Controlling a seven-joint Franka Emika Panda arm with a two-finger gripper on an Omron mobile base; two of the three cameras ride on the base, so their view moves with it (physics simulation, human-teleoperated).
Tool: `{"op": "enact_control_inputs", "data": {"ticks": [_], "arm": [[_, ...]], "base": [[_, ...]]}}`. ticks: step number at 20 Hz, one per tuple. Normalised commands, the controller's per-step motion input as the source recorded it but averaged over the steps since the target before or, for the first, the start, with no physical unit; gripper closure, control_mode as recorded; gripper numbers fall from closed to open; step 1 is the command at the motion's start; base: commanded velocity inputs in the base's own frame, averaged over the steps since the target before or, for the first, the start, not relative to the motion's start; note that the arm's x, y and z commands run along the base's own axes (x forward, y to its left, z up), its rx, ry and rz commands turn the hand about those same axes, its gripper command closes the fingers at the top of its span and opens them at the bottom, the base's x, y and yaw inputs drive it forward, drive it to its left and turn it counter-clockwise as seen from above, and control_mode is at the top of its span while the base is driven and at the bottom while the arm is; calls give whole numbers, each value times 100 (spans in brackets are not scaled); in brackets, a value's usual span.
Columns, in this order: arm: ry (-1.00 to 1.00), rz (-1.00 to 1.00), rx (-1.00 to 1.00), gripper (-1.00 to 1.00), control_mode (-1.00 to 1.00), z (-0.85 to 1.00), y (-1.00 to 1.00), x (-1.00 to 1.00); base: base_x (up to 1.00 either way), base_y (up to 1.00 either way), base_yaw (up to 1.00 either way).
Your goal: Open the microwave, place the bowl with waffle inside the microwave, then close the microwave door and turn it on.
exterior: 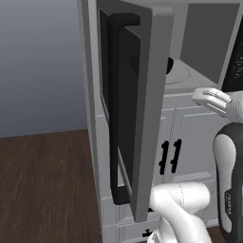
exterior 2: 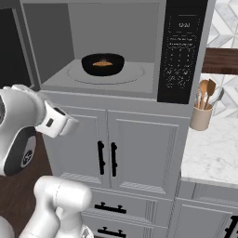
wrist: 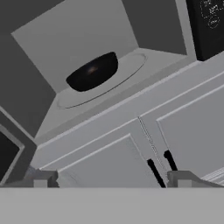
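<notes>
The microwave (exterior 2: 116,21) stands open above the cabinets, and its grey cavity shows the round turntable (exterior 2: 132,74). The black bowl (exterior 2: 103,64) sits on that turntable with the brownish-orange waffle (exterior 2: 102,63) in it; the bowl (wrist: 92,72) also appears in the hand view. The microwave door (exterior: 142,118) is swung wide out to the left, its long black handle (exterior: 114,118) facing outward. My gripper (wrist: 113,179) hangs below and in front of the cavity's left front corner, level with the cabinet tops. It is open and holds nothing. The gripper (exterior 2: 69,124) points toward the cabinets.
White cabinet doors with black handles (exterior 2: 107,158) and drawers sit under the microwave. The black control strip (exterior 2: 181,51) runs down the microwave's right side. A beige utensil holder (exterior 2: 202,116) with wooden spoons stands on the marble counter (exterior 2: 209,158) at right. Dark wood floor (exterior: 42,190) lies left.
</notes>
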Motion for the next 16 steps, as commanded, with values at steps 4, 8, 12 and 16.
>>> {"op": "enact_control_inputs", "data": {"ticks": [4,8,12,16], "arm": [[-8,-3,-22,-100,-100,-2,45,-27],[-10,0,-23,-100,-100,-6,12,-12],[-18,0,-23,-100,-100,-29,1,-9],[-29,10,-11,-100,-100,-38,6,7]], "base": [[0,0,0],[0,0,0],[0,0,0],[0,0,0]]}}
